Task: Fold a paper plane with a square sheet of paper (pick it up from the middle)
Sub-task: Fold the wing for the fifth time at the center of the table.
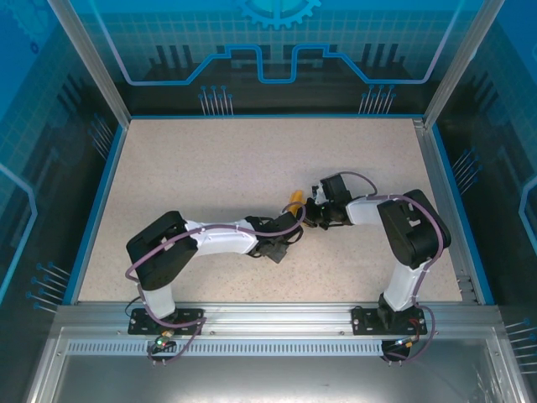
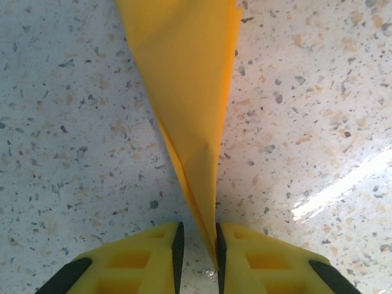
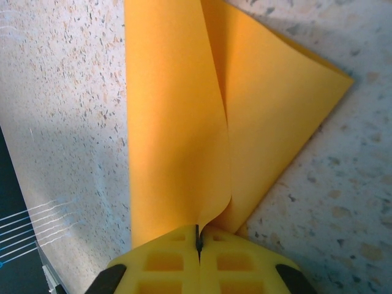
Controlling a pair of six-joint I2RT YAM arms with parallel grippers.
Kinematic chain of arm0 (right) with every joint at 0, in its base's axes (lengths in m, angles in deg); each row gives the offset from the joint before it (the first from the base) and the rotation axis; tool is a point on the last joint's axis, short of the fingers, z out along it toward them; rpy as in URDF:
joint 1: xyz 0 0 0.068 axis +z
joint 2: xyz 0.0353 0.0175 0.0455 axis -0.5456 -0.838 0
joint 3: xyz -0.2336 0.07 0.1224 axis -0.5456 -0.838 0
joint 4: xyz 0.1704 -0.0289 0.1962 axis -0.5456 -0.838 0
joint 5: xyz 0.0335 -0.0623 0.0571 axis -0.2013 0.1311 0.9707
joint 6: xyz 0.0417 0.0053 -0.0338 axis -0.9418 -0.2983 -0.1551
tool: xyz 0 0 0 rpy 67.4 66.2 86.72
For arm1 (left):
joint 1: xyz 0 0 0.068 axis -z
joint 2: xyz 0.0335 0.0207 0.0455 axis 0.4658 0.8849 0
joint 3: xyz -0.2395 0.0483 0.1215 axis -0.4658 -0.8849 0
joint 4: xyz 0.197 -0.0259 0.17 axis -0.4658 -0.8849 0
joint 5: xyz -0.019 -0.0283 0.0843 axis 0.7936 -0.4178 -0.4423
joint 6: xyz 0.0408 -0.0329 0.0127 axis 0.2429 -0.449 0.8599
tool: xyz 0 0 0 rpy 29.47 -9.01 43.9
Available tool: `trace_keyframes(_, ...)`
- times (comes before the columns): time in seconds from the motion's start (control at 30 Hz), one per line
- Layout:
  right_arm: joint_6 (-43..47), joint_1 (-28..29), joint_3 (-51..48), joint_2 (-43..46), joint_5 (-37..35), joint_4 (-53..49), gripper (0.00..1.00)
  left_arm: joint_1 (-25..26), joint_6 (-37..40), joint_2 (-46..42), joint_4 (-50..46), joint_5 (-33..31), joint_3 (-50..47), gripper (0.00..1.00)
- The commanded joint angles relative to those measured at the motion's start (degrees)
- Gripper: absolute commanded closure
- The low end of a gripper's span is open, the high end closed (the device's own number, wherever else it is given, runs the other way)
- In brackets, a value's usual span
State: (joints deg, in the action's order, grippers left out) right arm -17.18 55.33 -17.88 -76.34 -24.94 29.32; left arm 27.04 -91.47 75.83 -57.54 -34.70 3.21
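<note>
Sheet of paper (image 3: 177, 122), plain orange-yellow, is already folded over on itself and hangs between the two arms, a little right of the middle of the worktop (image 1: 210, 168). Seen from the right wrist, one smooth panel curls over a second layer, which spreads out to a sharp corner just above the speckled surface. The right pincer (image 3: 197, 236) is closed, nipping the curled edge of the paper between its yellow fingers (image 3: 165, 263).

From the left wrist the paper narrows to a long, thin point with a soft crease down it. That point drops into the left pincer (image 2: 198, 236), whose jaws stand slightly apart. The tip lies against one dark pad (image 2: 220, 245), and a clear gap shows on the other side, so it isn't clamped.

From above, the left arm (image 1: 210, 239) and right arm (image 1: 411, 231) bend inward until their wrists nearly meet. They cover most of the paper, leaving a small orange scrap (image 1: 295, 199) in sight. Purple cables (image 1: 159, 252) loop along both arms.

The worktop is pale beige flecked with grey, with a bright streak of glare on it. A blue rim (image 1: 96, 201) edges it, then aluminium posts (image 1: 88, 59), then blue wall panels (image 1: 277, 42) printed with circuit lines and a gear.
</note>
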Motion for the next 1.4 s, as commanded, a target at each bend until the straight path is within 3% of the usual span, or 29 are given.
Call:
trace_keyframes(0.0,1.2,0.65,0.9,-1.42,-1.54,-2.6,1.0,-0.57,1.43,-1.71,-1.38,-0.63,-1.1,0.78)
trace_keyframes(0.3,1.61,0.68,0.87,-2.3,-2.82,-4.3,1.0,-1.15,2.3,-2.48,-1.66,-1.17,-0.93,0.84)
trace_keyframes(0.5,2.22,0.68,1.27,-2.35,-4.11,-6.19,1.0,-1.27,3.21,-3.18,-2.41,-0.25,-1.11,0.79)
trace_keyframes(0.73,2.34,0.72,1.22,-2.71,-4.31,-6.32,1.0,-3.35,-0.52,-9.18,-2.44,11.14,-0.63,0.71)
trace_keyframes(0.97,2.03,0.72,0.44,-3.04,-3.68,-5.23,1.0,-10.2,-6.06,-12.71,3.05,21.46,-1.7,0.73)
trace_keyframes(1.1,1.77,0.76,0.17,-3.18,-3.59,-4.81,1.0,-11.76,-7.35,-9.92,5.37,21.6,-1.08,0.8)
trace_keyframes(1.37,1.17,0.77,0.17,-3.36,-3.26,-4.01,1.0,-12.44,-7.43,-4.58,10.41,24.81,-0.48,0.81)
